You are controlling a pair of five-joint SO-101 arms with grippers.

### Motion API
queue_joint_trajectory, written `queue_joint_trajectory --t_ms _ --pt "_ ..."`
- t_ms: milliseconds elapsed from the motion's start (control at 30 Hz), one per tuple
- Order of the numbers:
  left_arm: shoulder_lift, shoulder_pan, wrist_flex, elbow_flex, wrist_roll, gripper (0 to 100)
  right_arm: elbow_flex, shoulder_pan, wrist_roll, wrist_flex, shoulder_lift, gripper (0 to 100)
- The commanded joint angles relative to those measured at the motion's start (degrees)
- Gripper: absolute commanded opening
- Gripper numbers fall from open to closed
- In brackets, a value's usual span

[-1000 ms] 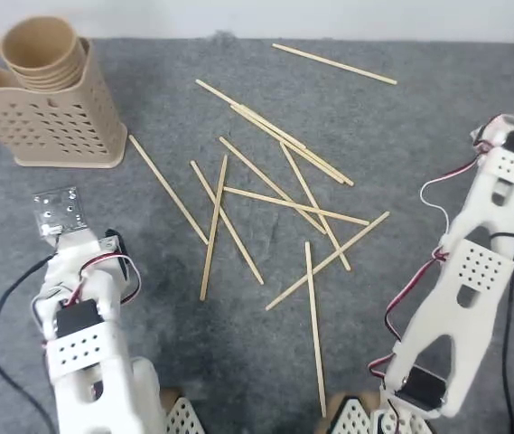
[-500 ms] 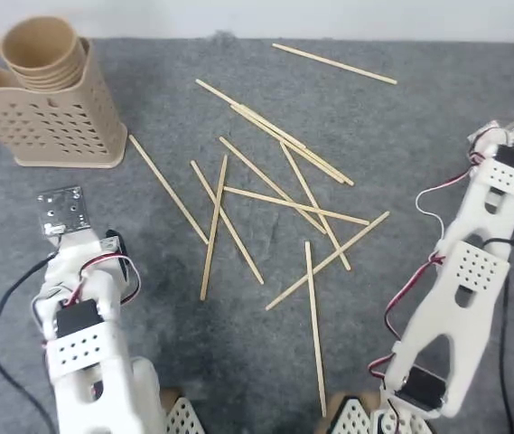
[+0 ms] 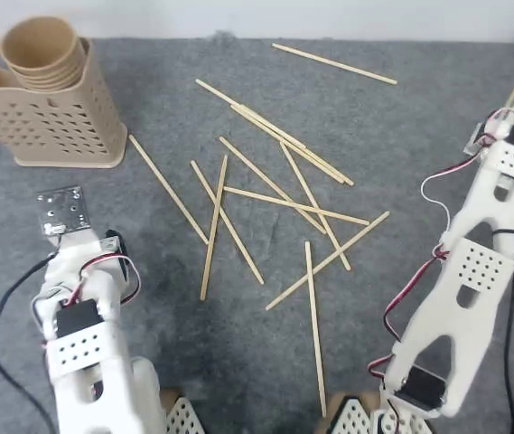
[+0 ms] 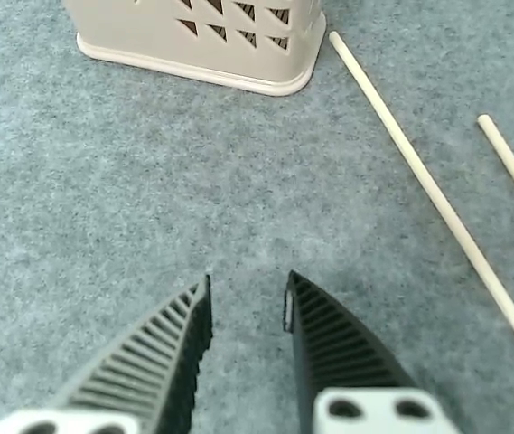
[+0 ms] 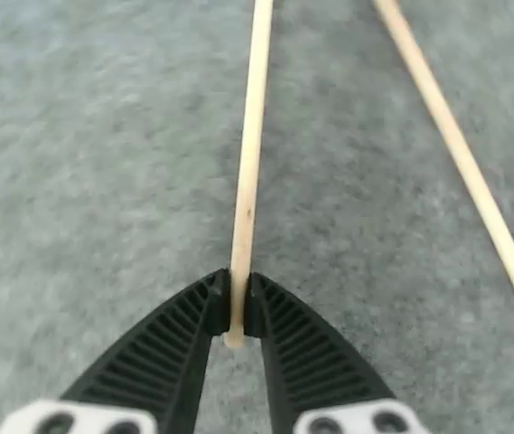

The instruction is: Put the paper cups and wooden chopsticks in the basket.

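Basket [image 3: 58, 127] holds stacked paper cups [image 3: 44, 50] (chopsticks [image 3: 213, 226] lie outside).

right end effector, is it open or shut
Shut: the right end effector clamps the end of a wooden chopstick, both fingers pressed against it.

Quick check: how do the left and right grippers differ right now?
The left gripper is open; the right gripper is shut. The left gripper holds nothing; the right gripper pinches a chopstick by its end. The left gripper has the basket ahead; the right gripper has a loose chopstick ahead. Both have black ribbed fingers.
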Motion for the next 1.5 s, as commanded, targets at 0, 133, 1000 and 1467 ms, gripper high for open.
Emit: queue_joint_trajectory --t_ms 0,133,1000,1467 --pt "-1.23 -0.09 -1.32 -0.57 -0.70 12 -2.20 -2.24 8.53 2.07 -6.02 0.6" --pt "-1.23 -0.09 -1.32 -0.57 -0.70 12 -2.20 -5.58 21.27 -0.04 -5.76 0.6" --pt "-1.23 -2.29 -1.41 -0.75 -0.62 12 -2.11 -7.52 64.00 -21.05 10.77 0.6" --pt "-1.23 -2.20 -2.64 -0.57 -0.53 12 -17.58 -15.16 66.29 1.01 13.41 0.6"
